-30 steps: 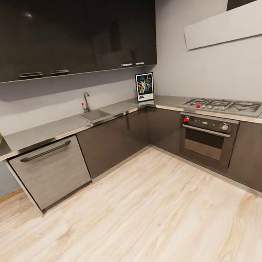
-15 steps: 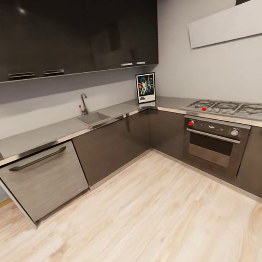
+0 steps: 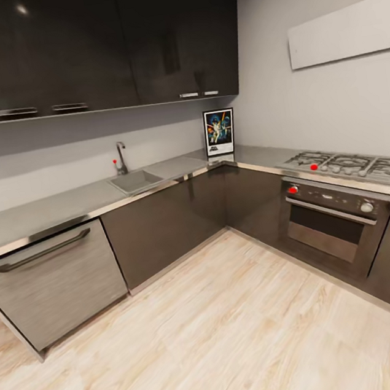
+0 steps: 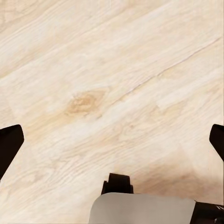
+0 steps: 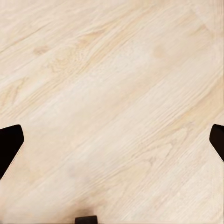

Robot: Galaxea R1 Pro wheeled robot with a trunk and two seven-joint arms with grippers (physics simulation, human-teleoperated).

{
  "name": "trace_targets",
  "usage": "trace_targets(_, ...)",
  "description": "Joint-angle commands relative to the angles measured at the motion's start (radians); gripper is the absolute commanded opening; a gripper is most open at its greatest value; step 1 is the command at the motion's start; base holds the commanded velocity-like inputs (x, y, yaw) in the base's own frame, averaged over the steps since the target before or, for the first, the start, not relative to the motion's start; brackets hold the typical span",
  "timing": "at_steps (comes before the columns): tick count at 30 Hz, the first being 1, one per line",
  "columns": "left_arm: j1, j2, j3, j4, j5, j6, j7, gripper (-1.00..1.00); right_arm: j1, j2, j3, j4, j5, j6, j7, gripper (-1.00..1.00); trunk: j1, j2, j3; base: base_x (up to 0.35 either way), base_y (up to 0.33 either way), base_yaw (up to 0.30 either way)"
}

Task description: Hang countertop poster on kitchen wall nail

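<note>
Steel kitchen countertop (image 3: 66, 207), poster (image 3: 219, 131) upright in corner, wood floor (image 3: 228, 339)

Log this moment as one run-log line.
phase: approach | poster: upright in countertop corner, against wall | left end effector: open, over floor | right end effector: open, over floor

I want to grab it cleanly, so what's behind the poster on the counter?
The poster stands upright in the counter's corner, with pale grey wall right behind it. Whatever wall it covers stays hidden.

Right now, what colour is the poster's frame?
Black, with a white inner border; the poster shows best in the head view.
</note>
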Motion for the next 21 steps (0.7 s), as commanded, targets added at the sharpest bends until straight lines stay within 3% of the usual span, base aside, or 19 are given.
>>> trace_targets(1,0.000,0.000,0.001,-0.001,0.000,-0.002,0.000,1.00,-0.001,0.000,0.000,0.001,0.004,-0.003,-0.003,1.00,0.001,0.000,-0.001,0.339,0.000,0.000)
trace_targets(21,0.000,0.000,0.001,-0.001,0.000,-0.002,0.000,1.00,-0.001,0.000,0.000,0.000,0.004,-0.003,-0.003,1.00,0.001,0.000,-0.001,0.339,0.000,0.000)
